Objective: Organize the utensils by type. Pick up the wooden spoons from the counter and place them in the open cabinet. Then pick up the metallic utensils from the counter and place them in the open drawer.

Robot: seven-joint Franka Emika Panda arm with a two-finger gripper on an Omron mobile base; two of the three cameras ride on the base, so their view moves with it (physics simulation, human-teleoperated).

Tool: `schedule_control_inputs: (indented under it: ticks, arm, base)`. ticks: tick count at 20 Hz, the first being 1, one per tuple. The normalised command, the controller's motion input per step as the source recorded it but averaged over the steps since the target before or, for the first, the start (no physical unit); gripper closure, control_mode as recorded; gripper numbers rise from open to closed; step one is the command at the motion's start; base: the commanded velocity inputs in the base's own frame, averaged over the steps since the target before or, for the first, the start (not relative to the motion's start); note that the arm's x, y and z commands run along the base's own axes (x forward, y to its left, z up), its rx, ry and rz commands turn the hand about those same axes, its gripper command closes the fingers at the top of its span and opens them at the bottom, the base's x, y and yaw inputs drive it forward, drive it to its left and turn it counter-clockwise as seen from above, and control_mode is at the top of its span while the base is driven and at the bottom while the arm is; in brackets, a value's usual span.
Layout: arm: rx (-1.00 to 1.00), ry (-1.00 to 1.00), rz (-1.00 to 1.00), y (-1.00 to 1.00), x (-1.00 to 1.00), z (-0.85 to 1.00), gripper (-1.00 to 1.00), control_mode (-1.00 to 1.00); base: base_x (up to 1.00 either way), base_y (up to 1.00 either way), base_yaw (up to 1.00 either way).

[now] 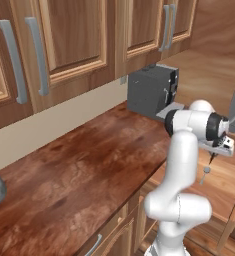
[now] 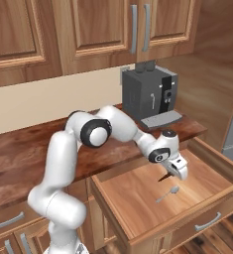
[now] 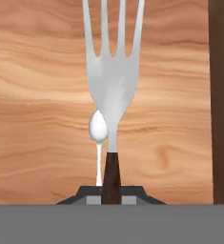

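One fork [image 3: 112, 86], metal tines on a dark brown handle, is clamped between the fingers of the gripper [image 3: 111, 193], tines pointing to 12 o'clock in the hand view. Directly beneath it a grey metal spoon [image 2: 168, 194] lies flat on the bottom of the open drawer [image 2: 138, 196]. In the right base view the gripper hangs over the drawer, with the spoon just toward 6 o'clock of it. The counter [image 1: 74, 175] carries a dark coffee machine [image 1: 151, 90] at its far end.
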Motion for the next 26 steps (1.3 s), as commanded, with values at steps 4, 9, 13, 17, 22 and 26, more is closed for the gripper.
schedule_control_inputs:
  ticks: [4,9,13,17,22,26]
  arm:
    - [0.00,0.01,-0.32,-0.23,0.05,-0.51,1.00,-1.00]
    - [0.00,0.00,-0.22,-0.07,0.19,-0.49,1.00,-1.00]
    - [0.00,0.00,-0.17,-0.02,0.21,-0.43,1.00,-1.00]
    - [0.00,0.00,-0.11,-0.01,0.18,-0.26,1.00,-1.00]
    - [0.00,0.00,-0.07,-0.03,0.28,-0.23,1.00,-1.00]
    - [0.00,0.00,-0.02,-0.01,0.34,-0.39,1.00,-1.00]
  base:
    - [0.00,0.00,0.00]
    - [0.00,0.00,0.00]
    - [0.00,0.00,0.00]
    - [0.00,0.00,0.00]
    - [0.00,0.00,0.00]
    - [0.00,0.00,0.00]
